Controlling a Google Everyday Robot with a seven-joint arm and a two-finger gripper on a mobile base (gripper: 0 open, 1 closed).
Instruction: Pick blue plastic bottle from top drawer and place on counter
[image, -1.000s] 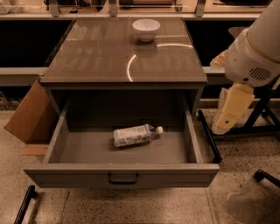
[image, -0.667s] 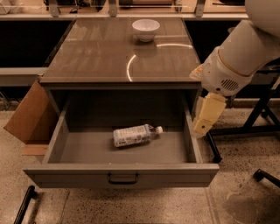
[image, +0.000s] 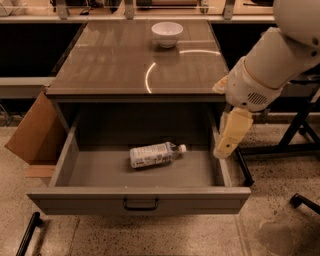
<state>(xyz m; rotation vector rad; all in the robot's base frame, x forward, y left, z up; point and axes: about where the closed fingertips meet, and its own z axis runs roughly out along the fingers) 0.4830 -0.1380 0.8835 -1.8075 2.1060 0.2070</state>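
The blue plastic bottle (image: 154, 154) lies on its side in the middle of the open top drawer (image: 140, 197), cap pointing right. The counter (image: 125, 65) is the glossy grey-brown top above the drawer. My gripper (image: 230, 137) hangs from the white arm over the drawer's right wall, to the right of the bottle and apart from it. It holds nothing that I can see.
A white bowl (image: 167, 34) stands at the back of the counter. A brown cardboard box (image: 32, 132) leans against the cabinet's left side. Black stand legs (image: 300, 130) are on the floor to the right.
The arm and gripper have moved left, from beside the cabinet to over the drawer's right wall. The bottle has not moved.
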